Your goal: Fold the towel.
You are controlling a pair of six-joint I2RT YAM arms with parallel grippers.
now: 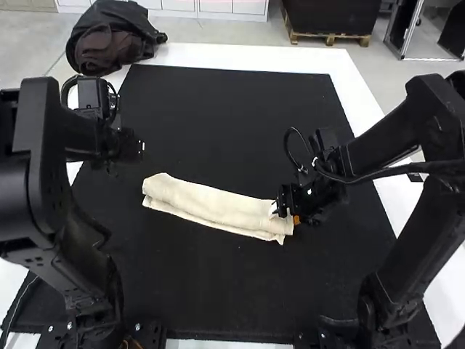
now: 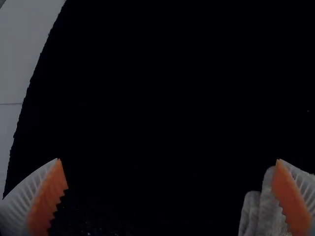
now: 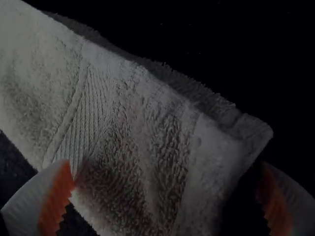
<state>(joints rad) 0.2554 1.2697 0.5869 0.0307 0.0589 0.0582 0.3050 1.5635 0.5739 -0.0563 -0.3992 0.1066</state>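
- At the far left corner of the white table (image 1: 189, 54) we see a black bag (image 1: 122, 20), or perhaps a jacket, with brown cloth (image 1: 104, 52) bundled in it; we can't tell what else it holds.
- Our left gripper (image 2: 168, 159) has its fingers spread wide, over the black mat (image 1: 232, 109) near the towel's left end, pinching nothing.
- The towel (image 1: 211, 203) lies on the mat between our two arms, folded lengthwise into a long strip, its layered edges slightly uneven along the near side. We judge the lengthwise folding done and the crosswise fold next.
- Our right gripper (image 3: 165, 163) straddles the towel's right end, beyond the ribbed band (image 3: 84, 110), fingers apart and not clamped. We should close on all the layers there, then lift that end over toward the left; catching only the top layer could open the strip.
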